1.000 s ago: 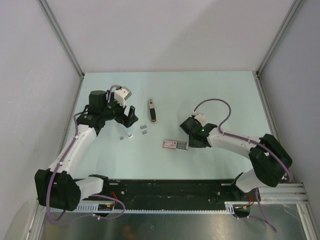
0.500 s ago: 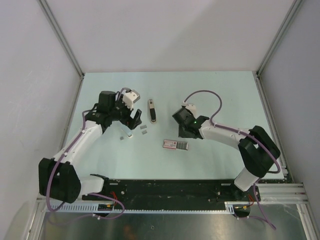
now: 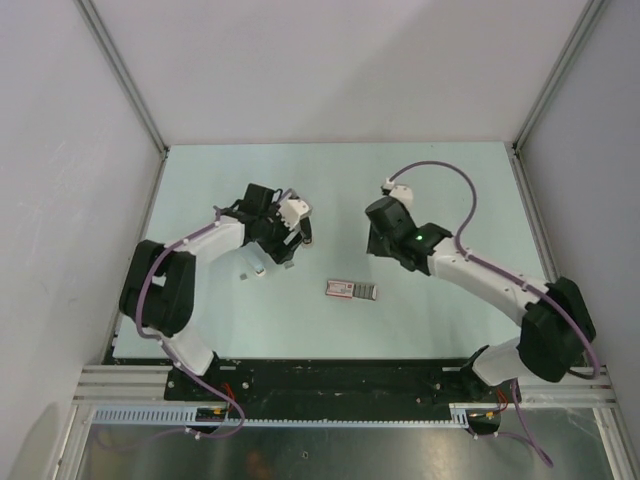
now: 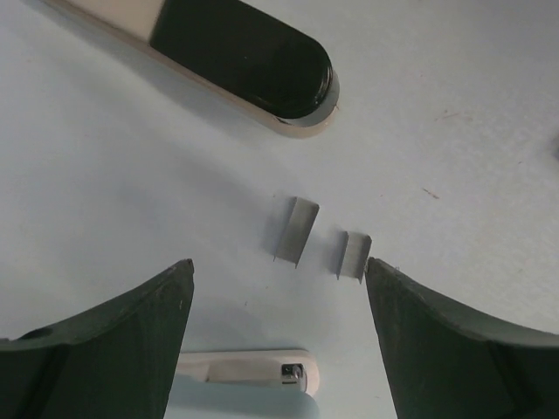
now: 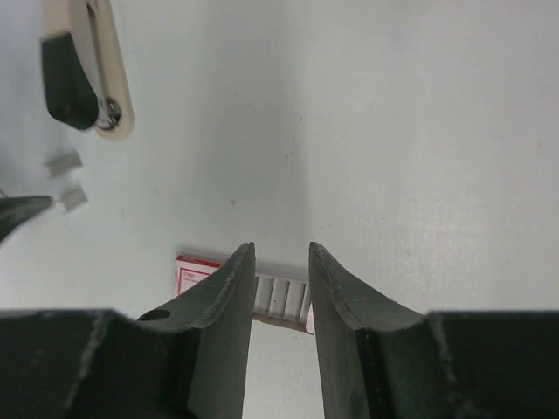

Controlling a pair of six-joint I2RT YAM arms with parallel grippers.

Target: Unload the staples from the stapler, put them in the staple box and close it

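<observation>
In the left wrist view the black stapler (image 4: 240,57) with its cream base lies just beyond my left gripper (image 4: 279,262), which is open. Two short grey staple strips (image 4: 295,229) lie loose on the table between its fingertips, the right one seen close to the right fingertip (image 4: 384,279). In the top view my left gripper (image 3: 285,250) covers part of the stapler and one of these strips. My right gripper (image 5: 280,249) is open by a narrow gap and empty. It hovers right of the stapler (image 5: 74,83), which also shows in the right wrist view with the strips (image 5: 65,163).
A red-white-grey packet (image 3: 351,290) lies at the table's middle, seen past the right fingertips (image 5: 196,271). A small pale piece (image 3: 259,270) and a grey bit (image 3: 243,274) lie left of the left gripper. A cream elongated piece (image 4: 249,371) lies under the left fingers.
My left gripper has swung right and come down over the loose staple strips beside the stapler. My right gripper has drawn up and back from the packet.
</observation>
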